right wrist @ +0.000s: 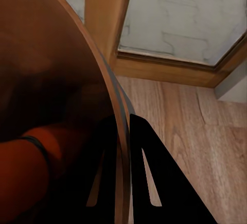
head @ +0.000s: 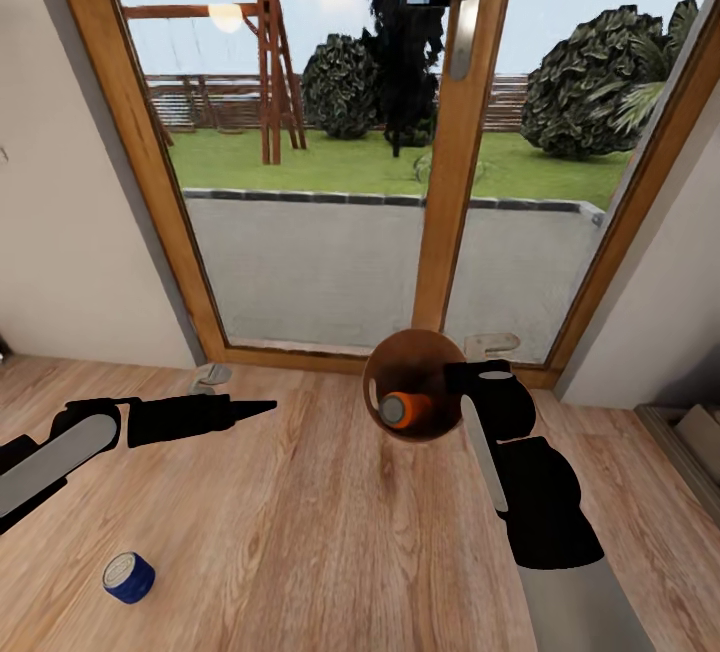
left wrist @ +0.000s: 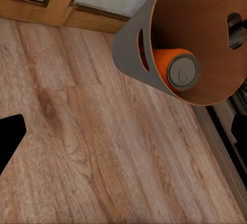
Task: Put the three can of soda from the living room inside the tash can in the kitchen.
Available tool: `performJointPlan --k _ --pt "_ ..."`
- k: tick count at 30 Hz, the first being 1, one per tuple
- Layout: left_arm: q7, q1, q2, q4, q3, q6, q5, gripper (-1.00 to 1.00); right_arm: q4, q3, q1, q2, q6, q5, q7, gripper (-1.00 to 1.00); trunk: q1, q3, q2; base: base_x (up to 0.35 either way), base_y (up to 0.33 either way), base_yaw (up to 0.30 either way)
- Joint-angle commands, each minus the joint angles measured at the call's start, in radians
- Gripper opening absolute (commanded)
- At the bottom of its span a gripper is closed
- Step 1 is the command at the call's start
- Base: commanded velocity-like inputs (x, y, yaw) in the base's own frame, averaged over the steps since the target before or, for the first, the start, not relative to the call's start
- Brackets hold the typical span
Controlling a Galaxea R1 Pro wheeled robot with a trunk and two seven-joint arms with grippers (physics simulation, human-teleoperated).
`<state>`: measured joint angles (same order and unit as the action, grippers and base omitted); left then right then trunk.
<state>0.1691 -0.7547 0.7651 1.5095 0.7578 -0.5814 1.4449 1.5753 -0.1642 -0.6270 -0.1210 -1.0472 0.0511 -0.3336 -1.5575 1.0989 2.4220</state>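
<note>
pinching the tapered wood-lined bin [head: 412, 384] rim, right gripper [right wrist: 122, 147] carries an orange can [left wrist: 175, 69]; left gripper [head: 262, 406] fingers' spread unclear.

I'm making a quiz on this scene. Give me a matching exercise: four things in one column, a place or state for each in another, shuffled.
1. orange can
2. blue can
3. bin
4. left pincer

a. lying on the floor
b. held off the floor by its rim
c. empty, above the floor
d. inside the bin

Pairs: 1-d, 2-a, 3-b, 4-c

Matt wood-plank floor [head: 330, 532]; bin [left wrist: 206, 33] w/ wood-look interior.
</note>
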Motion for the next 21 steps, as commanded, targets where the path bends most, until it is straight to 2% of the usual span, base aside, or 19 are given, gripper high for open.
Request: performJointPlan --k 1,21 --pt "0.0 0.0 0.0 0.0 0.0 0.0 0.0 1.0 0.001 0.0 0.0 0.0 0.0 0.009 0.004 -1.0 0.0 0.0 0.0 0.0 0.145 0.0" --pt "-0.002 0.0 0.0 0.0 0.0 0.002 0.0 1.0 0.0 -0.002 0.0 -0.002 0.0 0.009 0.004 -1.0 0.0 0.0 0.0 0.0 0.325 0.0"
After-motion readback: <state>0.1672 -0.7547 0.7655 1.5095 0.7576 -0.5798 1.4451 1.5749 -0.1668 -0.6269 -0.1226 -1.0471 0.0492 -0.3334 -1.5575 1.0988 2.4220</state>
